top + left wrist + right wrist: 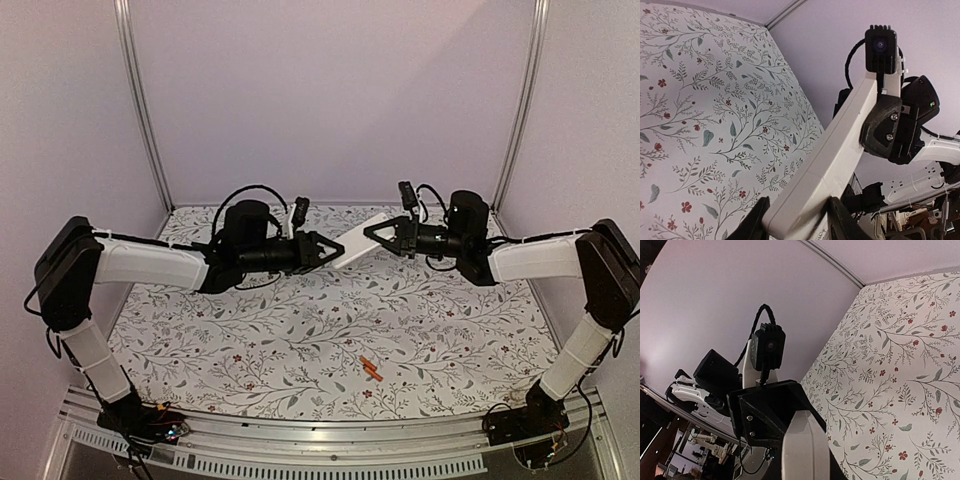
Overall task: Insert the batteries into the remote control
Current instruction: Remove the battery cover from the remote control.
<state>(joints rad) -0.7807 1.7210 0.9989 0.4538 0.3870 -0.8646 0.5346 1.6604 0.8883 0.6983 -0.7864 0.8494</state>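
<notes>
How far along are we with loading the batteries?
Nothing is loaded yet. The remote is held above the table, clamped by the right gripper, with the left gripper flanking its other end. Both batteries lie on the table near the front, not yet picked up or inserted.

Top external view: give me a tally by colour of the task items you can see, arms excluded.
Orange cylindrical batteries, lying on the table: 2
White plastic rectangular remote control, held up between the two arms: 1
Total: 3
</notes>
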